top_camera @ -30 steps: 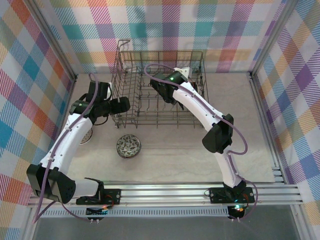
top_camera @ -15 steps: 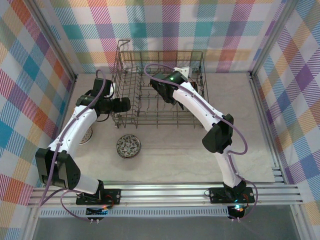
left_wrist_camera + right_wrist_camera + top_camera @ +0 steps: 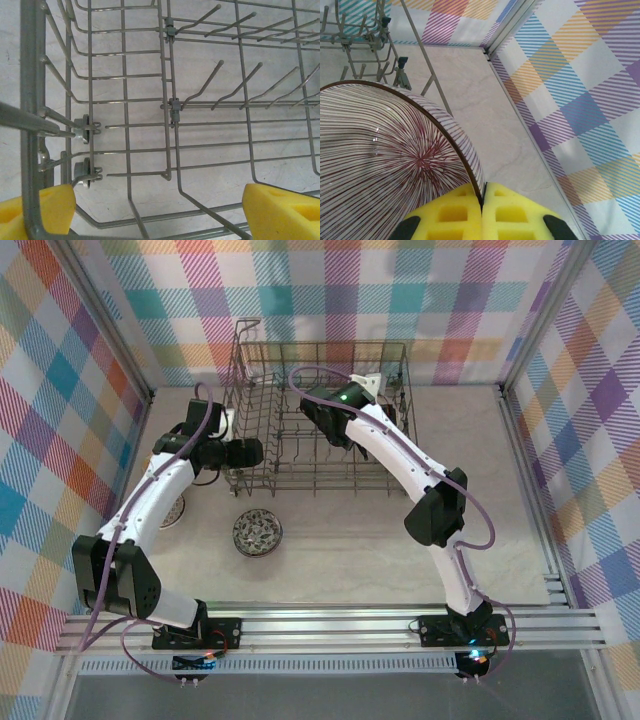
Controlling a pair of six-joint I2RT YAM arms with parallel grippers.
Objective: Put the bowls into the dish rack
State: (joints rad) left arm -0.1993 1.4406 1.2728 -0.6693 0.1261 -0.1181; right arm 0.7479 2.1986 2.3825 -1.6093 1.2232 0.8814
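Observation:
The grey wire dish rack [image 3: 300, 483] stands at the back middle of the table. My right gripper [image 3: 482, 210] is shut on the rim of a white bowl [image 3: 385, 165] with dark red radial stripes, held tilted on edge. In the top view that gripper [image 3: 325, 428] is high above the rack's back right. My left gripper [image 3: 246, 452] is at the rack's left front corner. Its yellow pads [image 3: 37, 210] stand wide apart, open, with only the rack's wires [image 3: 172, 107] between them. A dark grey floral bowl [image 3: 257, 532] sits on the table in front of the rack.
Another bowl [image 3: 172, 510] lies at the left, partly hidden under my left arm. Checked walls close in the table on three sides. Upright tines [image 3: 240, 85] fill the rack's floor. Bare table [image 3: 350, 540] lies in front of the rack.
My left arm has lowered its gripper a little at the rack's left front corner. The right arm and its bowl have not moved.

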